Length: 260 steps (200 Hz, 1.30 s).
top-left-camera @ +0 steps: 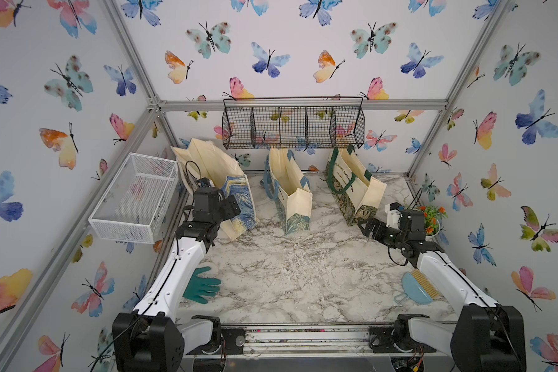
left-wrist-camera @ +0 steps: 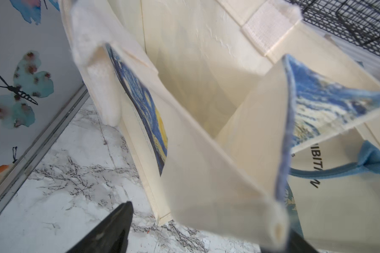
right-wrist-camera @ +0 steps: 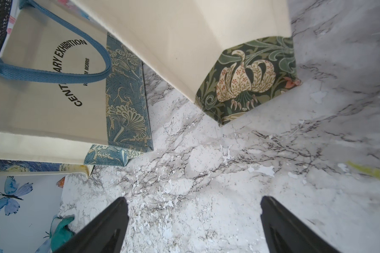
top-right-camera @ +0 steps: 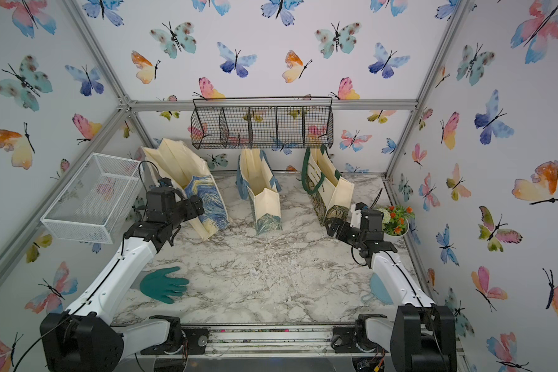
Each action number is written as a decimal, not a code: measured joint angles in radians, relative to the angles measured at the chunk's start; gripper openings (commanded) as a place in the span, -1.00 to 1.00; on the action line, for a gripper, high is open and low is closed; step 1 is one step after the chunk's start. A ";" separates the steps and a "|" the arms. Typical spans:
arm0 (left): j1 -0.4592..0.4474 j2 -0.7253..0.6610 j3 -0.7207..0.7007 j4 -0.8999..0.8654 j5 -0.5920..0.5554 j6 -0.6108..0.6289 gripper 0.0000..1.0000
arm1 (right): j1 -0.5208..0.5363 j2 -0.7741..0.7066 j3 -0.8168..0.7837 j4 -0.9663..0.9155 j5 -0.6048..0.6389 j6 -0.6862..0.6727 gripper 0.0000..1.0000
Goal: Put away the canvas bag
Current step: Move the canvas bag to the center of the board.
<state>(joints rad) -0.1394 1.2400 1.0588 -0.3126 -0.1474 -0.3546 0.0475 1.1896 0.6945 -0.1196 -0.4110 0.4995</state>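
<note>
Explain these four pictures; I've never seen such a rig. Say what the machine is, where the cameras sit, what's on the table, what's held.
This is a robot: two arms, each ending in a two-fingered hand. Two pictures look down from overhead; the other two come from cameras on the wrists. On the marble table stand three canvas bags: a starry blue bag, a blue-handled bag, a green-handled bag. A green glove, a blue brush and potted flowers sit there. The left hand is open, a corner of the starry blue bag's rim between its fingers; the right hand is open above bare marble. Nothing is gripped.
</note>
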 measured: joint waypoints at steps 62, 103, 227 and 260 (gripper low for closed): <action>0.000 0.094 0.074 0.001 -0.056 0.043 -0.65 | 0.000 0.011 -0.005 0.017 -0.006 0.010 0.91; 0.000 0.094 0.074 -0.014 -0.048 0.075 -0.98 | 0.000 0.026 -0.005 0.017 -0.006 0.009 0.86; -0.158 -0.233 -0.031 -0.255 0.078 0.052 -1.00 | 0.000 0.041 0.077 -0.066 -0.001 -0.098 0.84; -0.242 -0.315 -0.045 -0.307 0.108 -0.006 -1.00 | 0.000 0.041 0.131 -0.114 -0.002 -0.135 0.86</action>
<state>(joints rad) -0.3817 0.9245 1.0134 -0.6193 -0.0399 -0.3603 0.0475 1.2304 0.8257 -0.2337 -0.4126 0.3645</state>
